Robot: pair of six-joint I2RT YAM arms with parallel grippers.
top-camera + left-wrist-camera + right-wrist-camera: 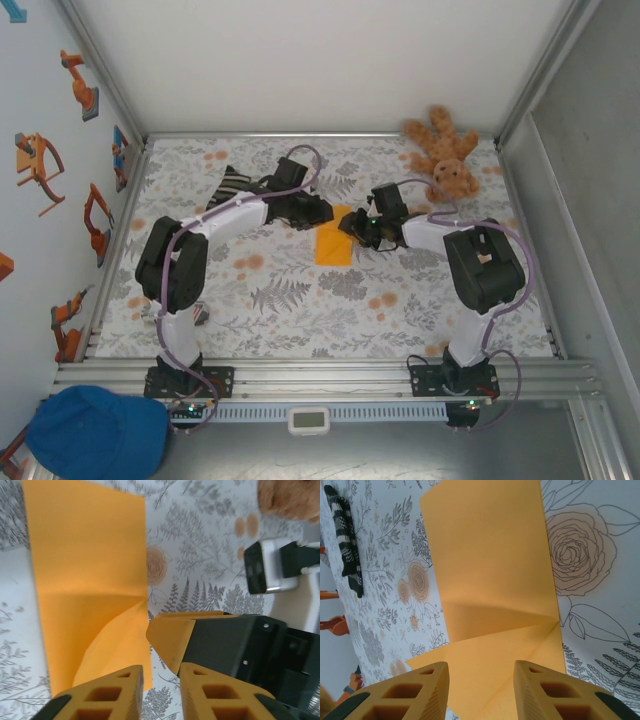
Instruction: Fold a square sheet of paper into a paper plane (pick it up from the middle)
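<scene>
Both tools are released. We see the left gripper (161,680) with its two orange fingers a little apart and nothing clamped between them; one finger is over the edge of the thin orange-yellow square sheet of paper (85,580). On the right gripper (480,680) the jaws are wider, and a raised folded flap of the sheet is between them. The sheet lies on the flower-printed table (590,555) between both grippers. A black-and-white striped sock (345,535) lies left of the left gripper. A brown plush teddy bear (445,150) lies beyond the right gripper.

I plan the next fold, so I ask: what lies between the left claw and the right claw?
In the top view the orange paper, partly folded, lies on the table between the left claw and the right claw.
</scene>
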